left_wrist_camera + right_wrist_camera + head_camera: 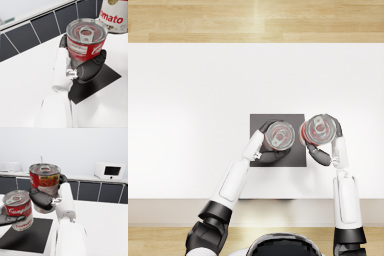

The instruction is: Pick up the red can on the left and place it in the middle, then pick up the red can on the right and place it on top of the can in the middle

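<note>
A dark square mat (295,159) lies on the white table (188,100). My left hand (271,156) grips a red soup can (279,135) upright over the mat's middle. In the left wrist view the left hand (90,68) wraps the can (86,42) from the side and hides its base, so I cannot tell whether it touches the mat (100,80). My right hand (321,155) holds a second red can (319,129) at the mat's right edge. The right wrist view shows that can (45,186) raised in the right hand (41,199), higher than the left can (18,209).
The table's front edge runs just below the mat. White table surface stretches to the left and beyond the mat. A counter with dark cabinets and a microwave (110,171) stands in the background.
</note>
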Robot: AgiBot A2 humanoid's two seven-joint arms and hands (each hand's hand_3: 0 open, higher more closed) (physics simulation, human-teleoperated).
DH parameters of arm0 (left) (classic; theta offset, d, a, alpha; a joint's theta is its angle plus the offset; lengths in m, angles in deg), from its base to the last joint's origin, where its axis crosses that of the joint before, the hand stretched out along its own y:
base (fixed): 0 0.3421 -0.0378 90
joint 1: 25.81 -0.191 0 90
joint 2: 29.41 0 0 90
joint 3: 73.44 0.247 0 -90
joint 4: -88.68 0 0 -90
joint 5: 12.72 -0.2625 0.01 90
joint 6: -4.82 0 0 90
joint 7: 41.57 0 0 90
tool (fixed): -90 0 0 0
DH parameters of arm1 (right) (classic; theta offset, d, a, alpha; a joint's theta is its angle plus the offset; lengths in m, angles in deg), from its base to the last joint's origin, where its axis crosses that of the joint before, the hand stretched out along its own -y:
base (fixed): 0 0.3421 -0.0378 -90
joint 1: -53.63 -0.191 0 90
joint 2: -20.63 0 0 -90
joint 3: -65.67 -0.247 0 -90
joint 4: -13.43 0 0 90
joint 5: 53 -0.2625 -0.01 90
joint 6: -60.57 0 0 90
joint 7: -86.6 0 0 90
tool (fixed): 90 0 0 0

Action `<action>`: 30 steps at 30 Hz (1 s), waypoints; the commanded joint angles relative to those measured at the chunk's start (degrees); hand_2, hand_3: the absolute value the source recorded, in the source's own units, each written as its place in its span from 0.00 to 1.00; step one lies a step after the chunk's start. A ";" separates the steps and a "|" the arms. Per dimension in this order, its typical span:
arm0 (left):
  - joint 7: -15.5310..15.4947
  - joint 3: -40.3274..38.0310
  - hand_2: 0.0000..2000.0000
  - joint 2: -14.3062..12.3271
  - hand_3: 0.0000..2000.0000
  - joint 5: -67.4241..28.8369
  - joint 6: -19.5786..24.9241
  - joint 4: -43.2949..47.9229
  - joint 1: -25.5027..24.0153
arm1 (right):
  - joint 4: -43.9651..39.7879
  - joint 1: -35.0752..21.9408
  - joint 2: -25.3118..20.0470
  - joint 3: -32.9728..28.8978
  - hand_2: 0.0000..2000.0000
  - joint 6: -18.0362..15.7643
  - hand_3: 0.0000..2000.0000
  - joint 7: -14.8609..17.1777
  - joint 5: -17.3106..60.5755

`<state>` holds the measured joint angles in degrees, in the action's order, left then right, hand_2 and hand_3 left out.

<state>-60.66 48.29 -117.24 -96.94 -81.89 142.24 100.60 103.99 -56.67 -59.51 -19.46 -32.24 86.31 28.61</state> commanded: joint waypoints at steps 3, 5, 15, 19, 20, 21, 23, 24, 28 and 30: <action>-0.56 5.14 1.00 -0.21 0.76 0.00 -0.04 -8.10 3.88 | 3.31 -2.43 -0.80 0.57 1.00 -0.03 0.76 -0.01 0.00; -0.72 1.26 1.00 -2.05 0.76 -0.01 -0.04 -9.76 2.94 | 3.30 -3.64 -1.31 1.48 1.00 -0.02 0.76 0.00 0.00; -1.57 2.25 0.00 -0.86 0.27 0.14 1.55 -12.32 3.00 | 1.42 -8.38 -3.86 5.91 1.00 -0.18 0.76 -0.04 -0.01; -1.10 -1.65 0.00 2.66 0.00 0.06 -1.90 3.71 -3.64 | -1.68 -12.15 -5.68 7.83 1.00 -0.26 0.76 -0.06 -0.01; -1.04 -3.68 0.00 4.13 0.00 0.05 -2.31 10.68 -6.45 | -2.55 -13.37 -6.27 8.44 1.00 -0.28 0.76 -0.04 -0.01; -1.00 -6.24 0.00 4.94 0.00 0.04 -2.62 15.26 -8.42 | -2.87 -13.92 -6.58 8.83 1.00 -0.28 0.76 -0.03 -0.01; 5.07 -13.97 0.00 6.11 0.00 0.03 -2.95 24.21 -12.57 | -3.28 -14.88 -7.18 9.84 1.00 -0.25 0.76 1.22 -0.01; 9.04 -16.79 0.00 6.37 0.00 0.03 -3.04 27.13 -14.00 | -4.05 -15.55 -7.55 10.41 1.00 -0.59 0.76 4.16 -0.01; 16.45 -26.47 0.00 6.78 0.00 0.07 -3.23 33.64 -19.18 | -6.75 -17.10 -8.69 13.23 1.00 -0.89 0.76 11.13 0.00; 17.74 -27.89 0.00 6.92 0.00 0.09 -3.26 33.62 -20.98 | -8.10 -17.60 -9.11 13.75 1.00 -0.94 0.76 12.14 0.00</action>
<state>-42.54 24.39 -110.72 -96.85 -85.16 172.92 81.76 97.23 -72.28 -67.89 -6.71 -33.27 98.79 28.60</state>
